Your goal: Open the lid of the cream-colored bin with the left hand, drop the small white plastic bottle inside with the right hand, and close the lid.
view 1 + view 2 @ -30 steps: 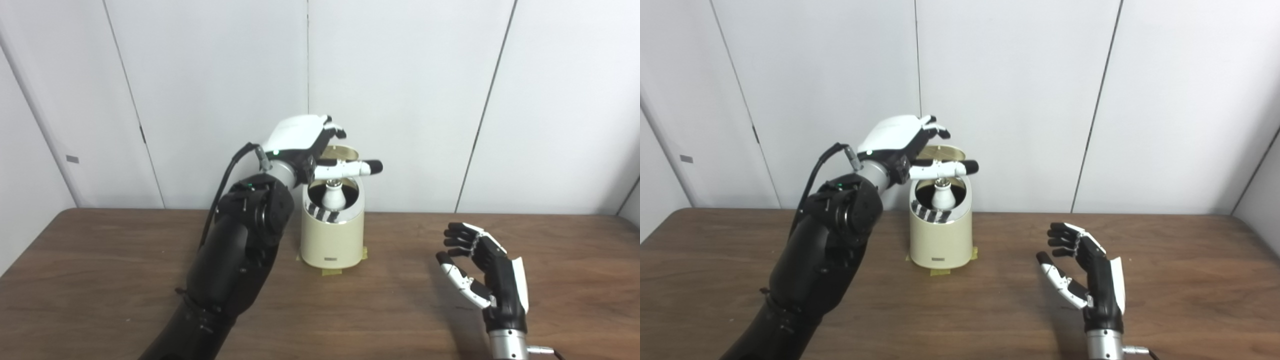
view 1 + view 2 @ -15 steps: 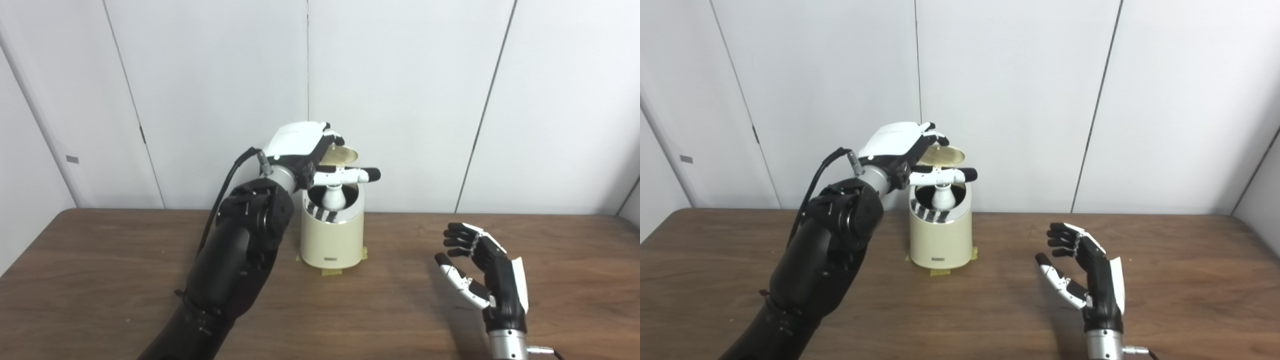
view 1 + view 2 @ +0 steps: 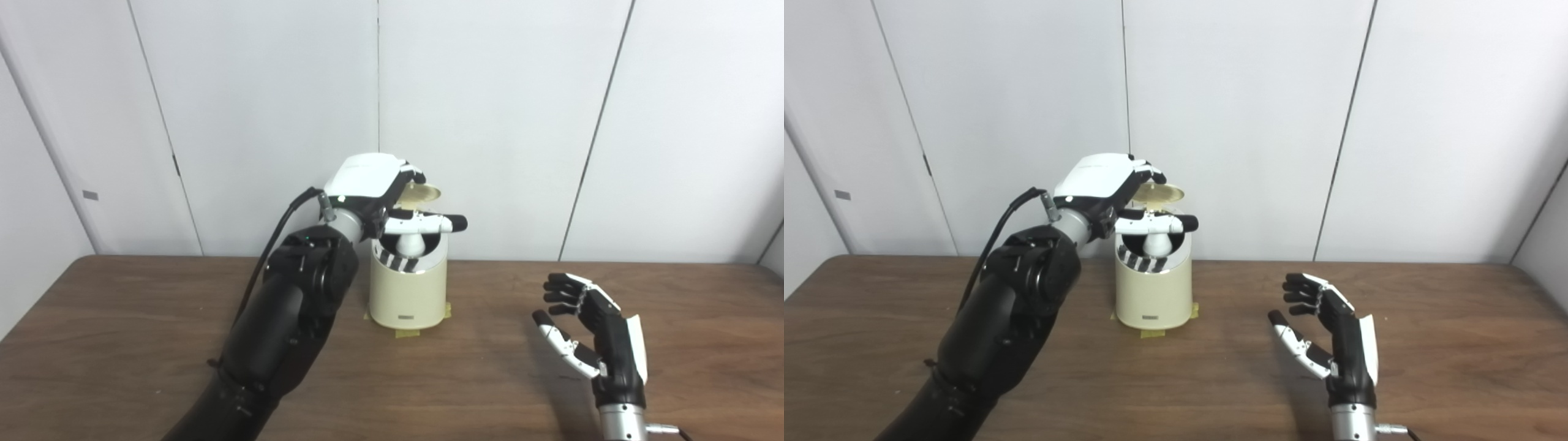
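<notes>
Cream-colored bin (image 3: 407,294) stands on the wooden table (image 3: 122,343) just under the left hand (image 3: 373,184), whose fingers rest curled on the half-raised lid (image 3: 422,195); the small white plastic bottle (image 3: 409,244) sits inside, below the thumb.

From the right eye, the right hand (image 3: 1335,331) hovers released, fingers apart, well to the bin's right, holding nothing.
</notes>
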